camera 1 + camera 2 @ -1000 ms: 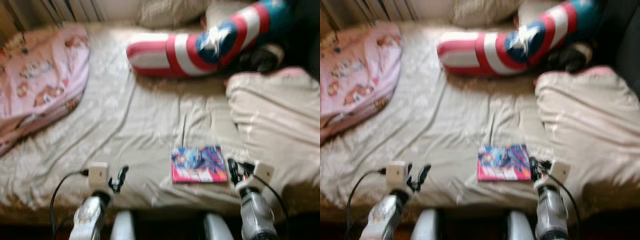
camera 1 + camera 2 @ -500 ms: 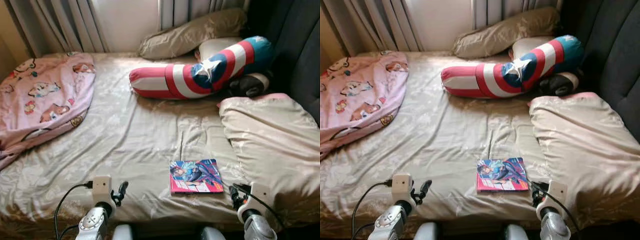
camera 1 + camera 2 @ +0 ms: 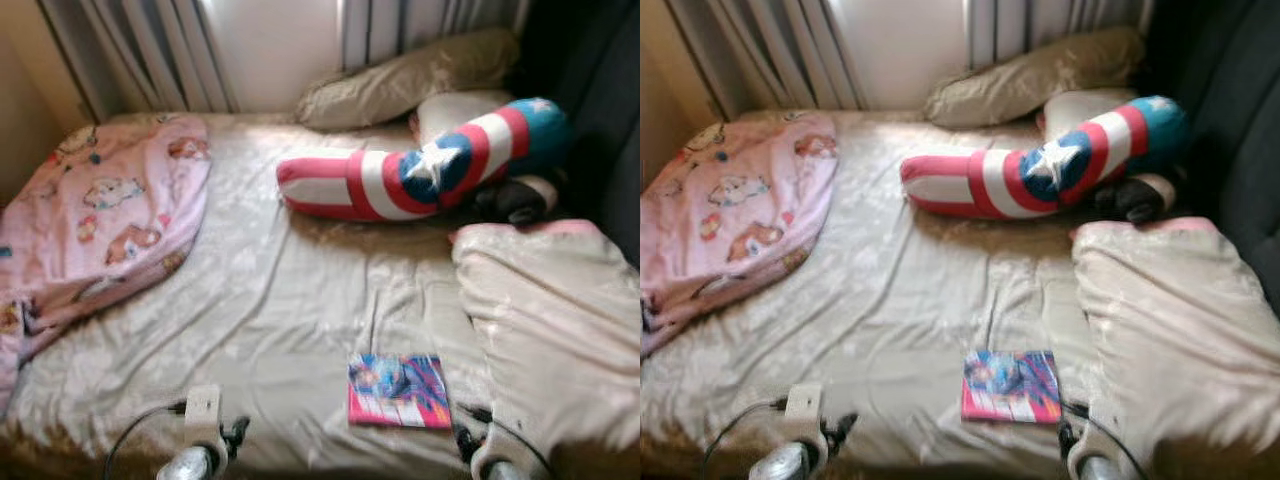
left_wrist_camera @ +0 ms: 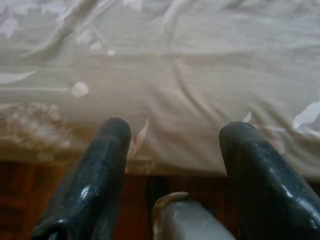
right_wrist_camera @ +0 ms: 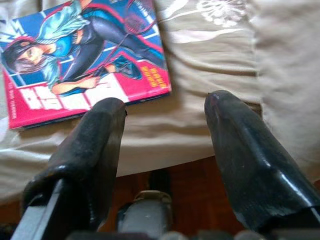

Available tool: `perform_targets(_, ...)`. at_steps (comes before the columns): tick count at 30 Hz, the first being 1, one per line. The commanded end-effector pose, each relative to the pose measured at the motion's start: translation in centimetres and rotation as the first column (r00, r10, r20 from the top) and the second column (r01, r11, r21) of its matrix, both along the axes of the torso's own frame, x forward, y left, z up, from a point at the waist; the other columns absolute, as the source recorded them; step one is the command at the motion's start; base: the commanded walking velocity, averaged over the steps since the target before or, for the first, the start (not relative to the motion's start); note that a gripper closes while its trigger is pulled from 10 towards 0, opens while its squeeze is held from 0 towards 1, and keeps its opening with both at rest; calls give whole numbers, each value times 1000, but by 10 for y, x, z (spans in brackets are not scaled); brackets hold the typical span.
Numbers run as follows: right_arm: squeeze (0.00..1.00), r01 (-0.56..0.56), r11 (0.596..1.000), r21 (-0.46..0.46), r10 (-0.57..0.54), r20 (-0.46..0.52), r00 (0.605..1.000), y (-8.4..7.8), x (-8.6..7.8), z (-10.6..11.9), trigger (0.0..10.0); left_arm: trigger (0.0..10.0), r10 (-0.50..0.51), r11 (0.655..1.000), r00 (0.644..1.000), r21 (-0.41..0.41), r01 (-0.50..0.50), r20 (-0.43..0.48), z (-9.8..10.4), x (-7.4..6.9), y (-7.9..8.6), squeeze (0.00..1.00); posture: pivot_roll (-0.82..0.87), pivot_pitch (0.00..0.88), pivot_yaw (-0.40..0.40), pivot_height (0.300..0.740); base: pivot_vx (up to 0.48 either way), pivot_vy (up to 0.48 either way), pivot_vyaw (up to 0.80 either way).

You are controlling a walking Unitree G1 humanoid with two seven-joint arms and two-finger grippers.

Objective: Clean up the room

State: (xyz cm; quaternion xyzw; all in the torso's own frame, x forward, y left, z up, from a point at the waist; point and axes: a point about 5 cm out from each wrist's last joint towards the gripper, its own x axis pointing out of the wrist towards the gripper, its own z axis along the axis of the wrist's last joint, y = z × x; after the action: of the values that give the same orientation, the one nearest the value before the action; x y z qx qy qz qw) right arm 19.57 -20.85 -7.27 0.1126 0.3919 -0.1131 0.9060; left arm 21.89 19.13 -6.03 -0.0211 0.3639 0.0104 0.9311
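A comic book (image 3: 398, 390) with a pink and blue cover lies flat on the beige bed sheet (image 3: 290, 310), close to the near edge. My right gripper (image 5: 165, 107) hovers at the bed's edge just to the right of the book (image 5: 82, 60). Its fingers stand open with nothing between them. My left gripper (image 4: 172, 135) is open too, low at the bed's near edge and left of the book, over bare sheet. In the eye views both grippers sit at the bottom, left gripper (image 3: 235, 435) and right gripper (image 3: 463, 440).
A pink cartoon blanket (image 3: 100, 220) is bunched at the left. A red, white and blue striped bolster (image 3: 420, 180) and a beige pillow (image 3: 410, 85) lie at the far side. A crumpled beige duvet (image 3: 550, 330) covers the right. Dark headboard (image 3: 600, 120) at right.
The whole picture has shifted as the camera moved, so both arms now sit lower in the frame. The book and bedding lie where they were. Both grippers stay open.
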Motion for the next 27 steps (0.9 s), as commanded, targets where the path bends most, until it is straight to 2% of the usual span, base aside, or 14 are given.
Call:
perform_targets(1,0,3,1000,8,-3,-54,999,3,-12,-7,10000,10000,-7,1000,999,10,7,-54,-7,-10,0,0,24,0,5,740,0,0,0)
perform_targets(6,0,10,1000,21,-9,-83,997,7,-19,-12,10000,10000,-22,1000,997,12,23,-73,-9,-13,-4,0,17,0,10,740,0,0,0)
perform_targets(11,0,-83,996,11,84,-105,991,16,-22,-14,10000,10000,-29,999,995,18,31,-95,-12,-16,-4,0,13,0,9,740,0,0,0)
perform_targets(12,0,-115,993,-29,112,-98,989,15,-20,-13,10000,10000,-24,999,994,26,27,-105,-12,-17,-1,0,13,0,8,740,0,0,800)
perform_targets(14,0,-125,991,-41,121,-95,988,15,-19,-12,10000,10000,-31,999,993,30,34,-111,-13,-18,0,0,10,0,10,740,0,120,800)
perform_targets(17,0,-89,996,7,89,-66,994,16,-17,-11,10000,10000,-33,999,992,38,38,-121,-14,-20,3,0,6,0,15,740,0,427,267)
perform_targets(21,0,-40,999,-3,40,-87,995,12,-18,-12,10000,10000,-19,999,991,42,25,-130,-14,-22,6,0,9,0,17,740,0,480,0)
perform_targets(27,0,-79,997,-6,78,-90,993,16,-17,-12,10000,10000,-37,998,990,42,43,-137,-14,-21,5,0,16,0,23,740,0,480,0)
